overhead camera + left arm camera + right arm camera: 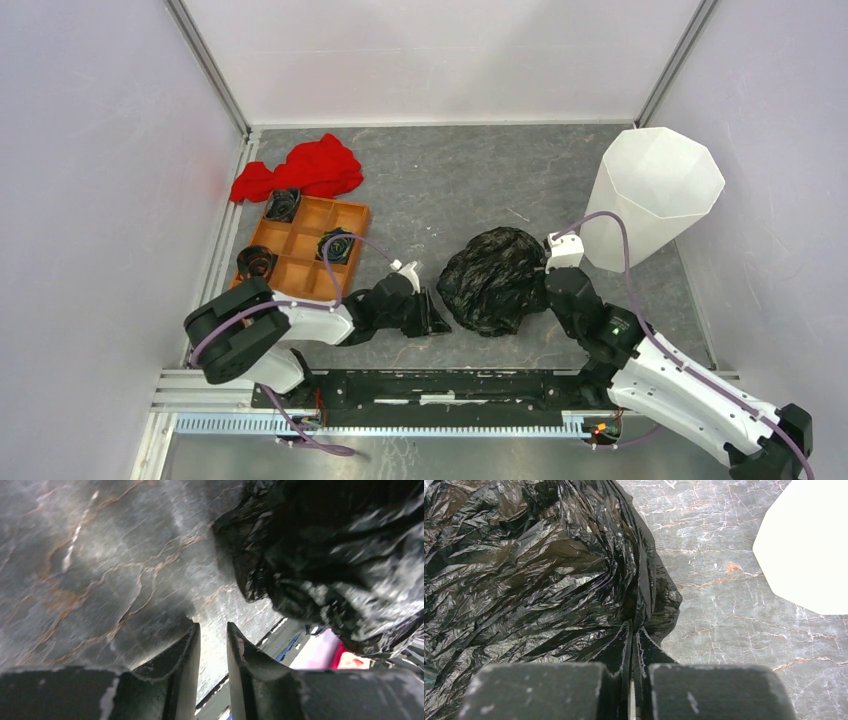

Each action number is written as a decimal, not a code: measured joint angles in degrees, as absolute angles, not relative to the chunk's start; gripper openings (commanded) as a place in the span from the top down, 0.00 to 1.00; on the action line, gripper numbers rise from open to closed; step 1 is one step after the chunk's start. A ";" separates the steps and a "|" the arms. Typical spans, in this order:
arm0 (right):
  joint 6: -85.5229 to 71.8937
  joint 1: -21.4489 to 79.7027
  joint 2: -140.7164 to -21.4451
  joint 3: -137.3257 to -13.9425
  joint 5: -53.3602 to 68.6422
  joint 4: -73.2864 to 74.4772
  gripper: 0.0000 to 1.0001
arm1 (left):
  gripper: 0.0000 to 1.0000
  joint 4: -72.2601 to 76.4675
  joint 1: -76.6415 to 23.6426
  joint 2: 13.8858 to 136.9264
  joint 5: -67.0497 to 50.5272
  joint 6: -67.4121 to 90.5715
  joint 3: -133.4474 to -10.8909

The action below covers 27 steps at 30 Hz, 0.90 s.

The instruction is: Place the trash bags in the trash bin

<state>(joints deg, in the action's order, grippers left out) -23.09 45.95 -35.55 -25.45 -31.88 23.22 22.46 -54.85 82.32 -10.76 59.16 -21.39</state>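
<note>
Where the arms reach in from the near edge of the worktop (450,180), the left gripper (212,627) has its fingers slightly apart with nothing between them, just left of the trash bag (495,278), which lies crumpled mid-worktop. The right gripper (632,627) pinches a fold at the bag's right side. Beyond, the trash bin (655,190) stands toward the far right corner; an orange tray (330,203) and a red cloth (305,168) lie along the left edge.

Left gripper (212,630) narrowly parted, right gripper (634,628) clamped
</note>
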 measured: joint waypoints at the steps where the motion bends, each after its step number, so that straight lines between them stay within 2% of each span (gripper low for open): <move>1: -23.09 45.95 -35.40 -25.45 -31.86 23.22 1.00 | 0.61 22.98 -54.87 83.18 -10.92 59.22 -21.65; 11: -23.09 45.95 -34.68 -25.45 -30.85 23.29 1.00 | 0.55 29.82 -56.42 87.81 -12.08 60.51 -24.82; 19: -23.09 45.95 -34.57 -25.45 -30.13 23.24 1.00 | 0.77 30.22 -56.77 91.83 -11.90 60.77 -28.80; 23: -23.09 45.95 -34.61 -25.41 -30.00 23.24 1.00 | 0.97 28.91 -56.77 92.64 -10.28 60.77 -30.22; 27: -23.09 45.95 -34.54 -24.60 -30.00 23.27 1.00 | 0.98 24.18 -56.66 92.44 -7.42 60.62 -31.94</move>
<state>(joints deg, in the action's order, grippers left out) -23.09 45.95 -34.54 -24.60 -30.00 23.27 24.18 -56.66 92.44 -7.42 60.62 -31.94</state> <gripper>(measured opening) 0.010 0.032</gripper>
